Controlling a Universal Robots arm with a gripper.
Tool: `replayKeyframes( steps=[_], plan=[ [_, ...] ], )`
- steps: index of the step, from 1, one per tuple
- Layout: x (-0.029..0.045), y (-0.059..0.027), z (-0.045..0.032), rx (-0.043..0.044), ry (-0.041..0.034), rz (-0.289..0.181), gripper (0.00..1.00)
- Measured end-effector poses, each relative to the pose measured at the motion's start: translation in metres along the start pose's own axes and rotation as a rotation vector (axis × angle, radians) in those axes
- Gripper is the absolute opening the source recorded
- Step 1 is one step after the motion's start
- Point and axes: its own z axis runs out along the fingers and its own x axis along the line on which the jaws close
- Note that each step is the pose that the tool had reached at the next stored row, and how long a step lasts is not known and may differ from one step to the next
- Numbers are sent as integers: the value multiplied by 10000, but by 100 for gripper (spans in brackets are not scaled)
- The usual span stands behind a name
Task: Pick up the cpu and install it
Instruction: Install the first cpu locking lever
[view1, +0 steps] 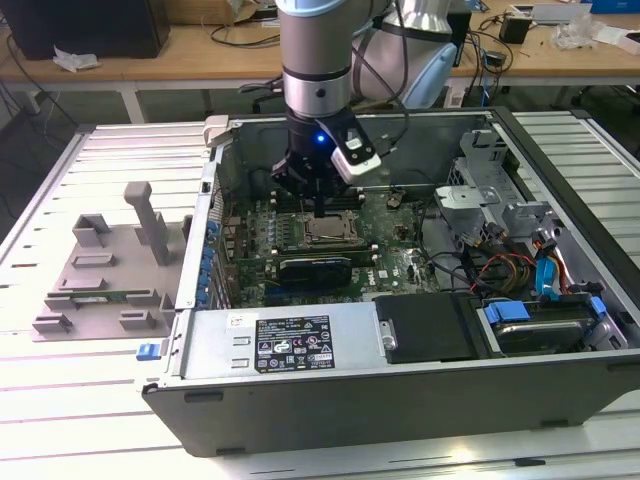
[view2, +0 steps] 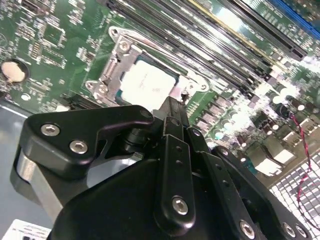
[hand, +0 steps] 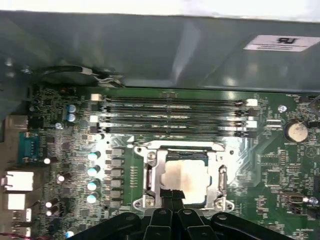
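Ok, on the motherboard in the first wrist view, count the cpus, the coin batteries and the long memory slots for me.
cpu: 1
coin battery: 1
memory slots: 4
Total: 6

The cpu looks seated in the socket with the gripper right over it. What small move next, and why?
Probably a short, straight lift of the gripper. In the first wrist view the cpu lies flat inside the socket frame, and the shut gripper hangs over one edge of it, holding nothing. Rising would clear the view to check seating.
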Motion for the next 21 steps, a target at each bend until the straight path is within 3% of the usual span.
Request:
replayKeyframes(
  steps=[4,11,12,13,15,19,21],
  plan=[
    [205,7,-4,0,-13,-1,11],
    [307,10,-6,-1,-13,-1,11],
    [320,10,-6,-61,-14,1,11],
    [335,11,-6,-251,-22,3,11],
    [349,12,-6,-501,-30,9,11],
    [385,13,-7,-1426,-61,26,11],
    [393,13,-7,-1709,-70,32,11]
  ],
)
